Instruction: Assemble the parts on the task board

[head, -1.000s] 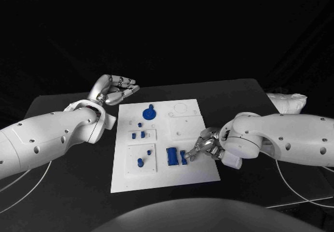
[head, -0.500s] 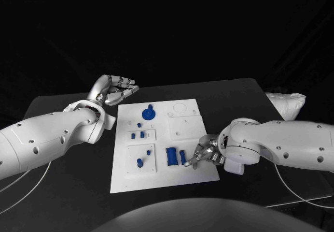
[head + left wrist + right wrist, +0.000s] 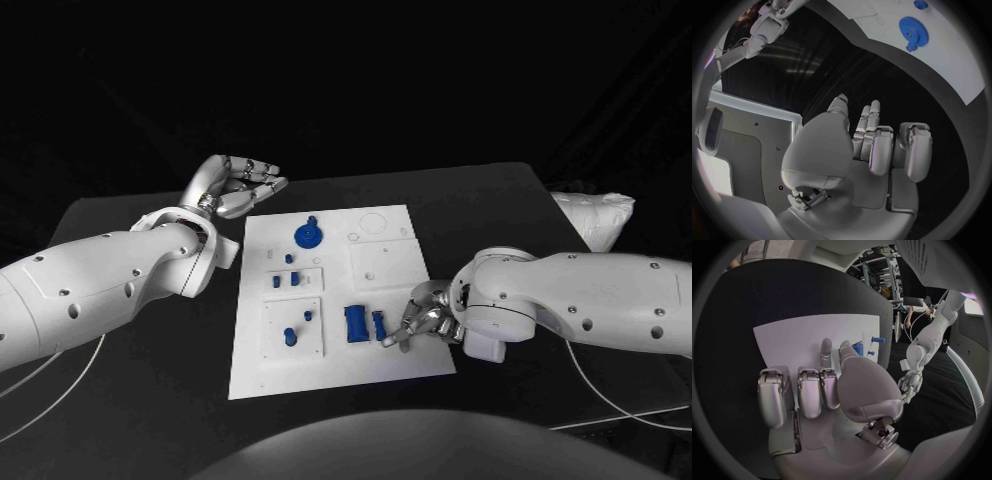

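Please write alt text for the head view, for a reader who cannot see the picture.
A white task board lies on a black table with small blue parts on it. The right hand hovers high over its near right area beside two upright blue parts, while the left hand is raised beyond its far left corner.

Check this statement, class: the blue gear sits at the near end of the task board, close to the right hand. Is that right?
Not quite. The blue gear sits at the far end of the task board, nearer the left hand, as the head view shows. The right hand is high over the area by the two upright blue blocks.
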Robot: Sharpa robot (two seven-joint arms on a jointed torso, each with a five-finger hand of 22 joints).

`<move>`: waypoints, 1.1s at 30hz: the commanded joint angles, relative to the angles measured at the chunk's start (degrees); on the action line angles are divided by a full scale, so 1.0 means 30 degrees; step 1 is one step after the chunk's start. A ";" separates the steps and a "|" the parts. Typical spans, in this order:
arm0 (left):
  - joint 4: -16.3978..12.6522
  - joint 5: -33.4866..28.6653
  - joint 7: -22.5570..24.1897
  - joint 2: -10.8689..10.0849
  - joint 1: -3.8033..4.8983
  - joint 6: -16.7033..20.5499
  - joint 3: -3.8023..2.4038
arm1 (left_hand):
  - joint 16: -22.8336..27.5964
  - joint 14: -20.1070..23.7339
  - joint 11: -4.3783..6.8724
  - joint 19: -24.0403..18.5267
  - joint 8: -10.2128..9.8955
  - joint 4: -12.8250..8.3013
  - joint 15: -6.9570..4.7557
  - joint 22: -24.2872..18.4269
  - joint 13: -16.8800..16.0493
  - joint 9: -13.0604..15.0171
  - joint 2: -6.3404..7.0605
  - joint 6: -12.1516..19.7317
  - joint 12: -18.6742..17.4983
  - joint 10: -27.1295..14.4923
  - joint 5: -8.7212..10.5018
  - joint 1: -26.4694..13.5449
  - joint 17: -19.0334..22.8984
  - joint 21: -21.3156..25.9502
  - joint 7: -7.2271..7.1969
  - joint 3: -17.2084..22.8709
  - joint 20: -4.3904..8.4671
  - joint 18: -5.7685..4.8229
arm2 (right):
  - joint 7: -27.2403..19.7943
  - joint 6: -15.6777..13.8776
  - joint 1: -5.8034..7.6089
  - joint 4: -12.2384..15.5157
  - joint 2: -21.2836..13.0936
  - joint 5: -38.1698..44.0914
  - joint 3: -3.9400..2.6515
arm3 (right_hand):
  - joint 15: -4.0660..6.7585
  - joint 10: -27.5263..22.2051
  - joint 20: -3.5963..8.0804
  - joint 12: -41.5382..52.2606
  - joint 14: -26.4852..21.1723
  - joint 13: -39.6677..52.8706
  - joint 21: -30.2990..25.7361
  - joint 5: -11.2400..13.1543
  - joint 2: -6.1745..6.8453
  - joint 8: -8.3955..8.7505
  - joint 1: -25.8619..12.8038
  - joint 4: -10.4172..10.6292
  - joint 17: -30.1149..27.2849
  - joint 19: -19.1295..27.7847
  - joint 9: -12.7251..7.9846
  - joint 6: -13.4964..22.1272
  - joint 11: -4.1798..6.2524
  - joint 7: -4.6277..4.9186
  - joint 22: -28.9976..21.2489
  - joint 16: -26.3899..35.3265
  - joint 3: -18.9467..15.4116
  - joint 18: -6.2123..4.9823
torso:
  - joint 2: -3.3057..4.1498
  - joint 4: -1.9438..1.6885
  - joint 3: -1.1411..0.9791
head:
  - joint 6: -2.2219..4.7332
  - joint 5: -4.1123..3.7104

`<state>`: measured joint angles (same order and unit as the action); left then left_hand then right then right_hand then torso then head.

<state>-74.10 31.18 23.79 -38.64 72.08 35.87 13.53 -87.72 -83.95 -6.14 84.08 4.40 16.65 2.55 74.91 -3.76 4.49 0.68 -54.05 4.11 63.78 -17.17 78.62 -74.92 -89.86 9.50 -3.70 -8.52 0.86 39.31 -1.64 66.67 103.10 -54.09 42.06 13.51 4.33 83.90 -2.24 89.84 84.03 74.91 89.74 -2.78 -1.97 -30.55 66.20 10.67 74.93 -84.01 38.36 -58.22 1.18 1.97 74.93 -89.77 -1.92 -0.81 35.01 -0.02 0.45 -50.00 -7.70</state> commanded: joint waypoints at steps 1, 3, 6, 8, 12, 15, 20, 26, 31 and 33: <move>-0.0036 -0.0012 0.0068 0.0021 0.0010 -0.0199 -0.0013 | 0.0011 -0.1222 -0.0003 0.1974 0.0116 0.0009 -0.0055 0.5030 -0.0017 0.0019 -0.0174 -0.0045 0.0037 0.0074 -0.0119 0.0088 -0.3133 -0.0047 -0.0035 -0.0133 -0.0039 -0.0288 | 0.0025 0.0149 -0.0029 -0.0047 0.0014 0.0364 0.0006 | 0.0167 0.2035 0.0185 0.0053 0.1991 0.5028 0.0085 0.0021 -0.0146 -0.0080 0.0016 -0.0008 0.5024 -0.1997 0.0037 0.0123 0.0147 -0.0010 0.5024 -0.0078 -0.0141 0.0268 | -0.0004 0.0007 0.0011 | 0.0001 -0.0011; -0.0039 -0.0012 0.0068 0.0023 0.0010 -0.0197 -0.0013 | 0.0011 -0.1222 -0.0003 0.1974 0.0116 0.0009 -0.0055 0.5030 -0.0017 0.0019 -0.0174 -0.0045 0.0037 0.0074 -0.0119 0.0088 -0.3133 -0.0047 -0.0035 -0.0133 -0.0039 -0.0288 | 0.0002 0.0095 -0.0030 -0.0081 0.0013 0.0385 0.0006 | 0.0168 0.2035 0.0187 0.0053 0.1991 0.5028 0.0085 0.0019 -0.0156 -0.0092 0.0068 -0.0013 0.5024 -0.1997 0.0081 0.0151 0.0151 -0.0016 0.5024 -0.0078 -0.0163 0.0268 | -0.0006 0.0003 0.0009 | 0.0001 -0.0017; -0.0032 -0.0012 0.0073 0.0028 0.0010 -0.0189 -0.0013 | 0.0011 -0.1222 -0.0003 0.1974 0.0116 0.0009 -0.0055 0.5030 -0.0017 0.0019 -0.0174 -0.0045 0.0037 0.0074 -0.0119 0.0088 -0.3133 -0.0047 -0.0035 -0.0133 -0.0039 -0.0288 | -0.0033 0.0028 -0.0031 -0.0148 0.0036 0.0405 0.0006 | 0.0170 0.2035 0.0189 0.0053 0.1991 0.5028 0.0085 0.0018 -0.0162 -0.0103 0.0118 -0.0022 0.5024 -0.1997 0.0118 0.0173 0.0154 -0.0019 0.5024 -0.0078 -0.0180 0.0268 | -0.0006 -0.0006 0.0005 | 0.0001 -0.0017; -0.0029 -0.0012 0.0072 0.0030 0.0010 -0.0187 -0.0013 | 0.0011 -0.1222 -0.0003 0.1974 0.0116 0.0009 -0.0055 0.5030 -0.0017 0.0019 -0.0174 -0.0045 0.0037 0.0074 -0.0119 0.0088 -0.3133 -0.0047 -0.0035 -0.0133 -0.0039 -0.0288 | -0.0048 -0.0010 -0.0031 -0.0192 0.0061 0.0418 0.0006 | 0.0173 0.2035 0.0192 0.0053 0.1991 0.5028 0.0085 0.0014 -0.0184 -0.0123 0.0208 -0.0037 0.5024 -0.1997 0.0183 0.0204 0.0158 -0.0027 0.5024 -0.0078 -0.0204 0.0268 | -0.0005 -0.0008 0.0001 | 0.0001 -0.0003; -0.0022 -0.0012 0.0073 0.0034 0.0010 -0.0184 -0.0013 | 0.0011 -0.1222 -0.0003 0.1974 0.0116 0.0009 -0.0055 0.5030 -0.0017 0.0019 -0.0174 -0.0045 0.0037 0.0074 -0.0119 0.0088 -0.3133 -0.0047 -0.0035 -0.0133 -0.0039 -0.0288 | -0.0066 -0.0039 -0.0032 -0.0378 0.0189 0.0438 0.0005 | 0.0178 0.2035 0.0196 0.0053 0.1991 0.5028 0.0085 0.0006 -0.0285 -0.0159 0.0427 -0.0084 0.5024 -0.1997 0.0319 0.0265 0.0170 -0.0042 0.5024 -0.0078 -0.0213 0.0268 | -0.0010 -0.0001 -0.0004 | 0.0001 -0.0013; -0.0011 -0.0012 0.0076 0.0047 0.0010 -0.0189 -0.0013 | 0.0013 -0.1219 -0.0001 0.1974 0.0114 0.0012 -0.0057 0.5030 -0.0015 0.0019 -0.0198 -0.0040 0.0031 0.0076 -0.0138 0.0130 -0.3126 -0.0047 -0.0035 -0.0146 -0.0036 -0.0288 | -0.0074 -0.0041 -0.0032 -0.0546 0.0309 0.0449 0.0004 | 0.0184 0.2035 0.0199 0.0053 0.1991 0.5028 0.0085 0.0003 -0.0352 -0.0187 0.0656 -0.0167 0.5024 -0.1997 0.0440 0.0313 0.0181 -0.0054 0.5024 -0.0078 -0.0207 0.0268 | -0.0019 -0.0014 0.0005 | 0.0001 -0.0030; -0.0008 -0.0012 0.0075 0.0044 0.0010 -0.0184 -0.0013 | 0.0013 -0.1219 -0.0001 0.1974 0.0114 0.0012 -0.0057 0.5030 -0.0015 0.0019 -0.0198 -0.0040 0.0031 0.0076 -0.0138 0.0130 -0.3126 -0.0047 -0.0035 -0.0146 -0.0036 -0.0288 | -0.0058 0.0015 -0.0032 -0.0738 0.0472 0.0459 0.0004 | 0.0193 0.2035 0.0204 0.0053 0.1991 0.5028 0.0085 -0.0010 -0.0444 -0.0209 0.1020 -0.0327 0.5024 -0.1997 0.0612 0.0382 0.0197 -0.0077 0.5024 -0.0078 -0.0174 0.0268 | -0.0006 0.0003 0.0003 | 0.0001 0.0012; 0.0001 -0.0012 0.0076 0.0056 0.0010 -0.0186 -0.0013 | 0.0013 -0.1219 -0.0001 0.1974 0.0114 0.0012 -0.0057 0.5030 -0.0015 0.0019 -0.0198 -0.0040 0.0031 0.0076 -0.0138 0.0130 -0.3126 -0.0047 -0.0035 -0.0146 -0.0036 -0.0288 | 0.0001 0.0066 -0.0032 -0.0822 0.0545 0.0473 0.0004 | 0.0207 0.2035 0.0210 0.0053 0.1991 0.5028 0.0085 -0.0033 -0.0567 -0.0204 0.1438 -0.0552 0.5024 -0.1997 0.0772 0.0445 0.0217 -0.0102 0.5024 -0.0078 -0.0062 0.0268 | -0.0010 0.0000 0.0004 | 0.0001 -0.0001; -0.0008 -0.0012 0.0074 0.0050 0.0010 -0.0194 -0.0013 | 0.0013 -0.1219 -0.0001 0.1974 0.0114 0.0012 -0.0057 0.5030 -0.0015 0.0019 -0.0198 -0.0040 0.0031 0.0076 -0.0138 0.0130 -0.3126 -0.0047 -0.0035 -0.0146 -0.0036 -0.0288 | 0.0029 0.0106 -0.0032 -0.0784 0.0548 0.0487 0.0004 | 0.0222 0.2035 0.0217 0.0053 0.1991 0.5028 0.0085 -0.0094 -0.0643 -0.0169 0.1933 -0.0880 0.5024 -0.1997 0.0925 0.0495 0.0243 -0.0137 0.5024 -0.0078 0.0105 0.0268 | 0.0004 0.0003 -0.0005 | 0.0001 0.0010; -0.0005 -0.0011 0.0072 0.0049 0.0010 -0.0193 -0.0013 | 0.0013 -0.1219 -0.0001 0.1974 0.0114 0.0012 -0.0057 0.5030 -0.0015 0.0019 -0.0198 -0.0040 0.0031 0.0076 -0.0138 0.0130 -0.3126 -0.0047 -0.0035 -0.0146 -0.0036 -0.0288 | 0.0034 0.0112 -0.0032 -0.0752 0.0538 0.0525 0.0004 | 0.0233 0.2035 0.0224 0.0053 0.1991 0.5028 0.0085 -0.0136 -0.0641 -0.0132 0.2262 -0.1124 0.5024 -0.1997 0.1004 0.0516 0.0262 -0.0160 0.5024 -0.0078 0.0222 0.0268 | -0.0006 0.0002 -0.0003 | 0.0001 0.0023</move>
<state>-74.04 31.18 23.75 -38.60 72.08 35.87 13.53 -87.72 -83.95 -6.14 84.08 4.40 16.65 2.55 74.91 -3.77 4.47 0.38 -54.05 4.11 63.78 -17.41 78.92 -74.91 -89.86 9.50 -3.70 -8.52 0.86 39.19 -1.85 66.69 100.83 -52.48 42.79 13.43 4.73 83.88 -1.84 90.07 84.03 75.11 89.74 -2.99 -3.61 -31.05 72.59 7.48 74.92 -84.01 41.34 -57.00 1.57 1.54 74.91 -89.77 -1.22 -0.81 35.00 -0.02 0.44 -50.00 -7.67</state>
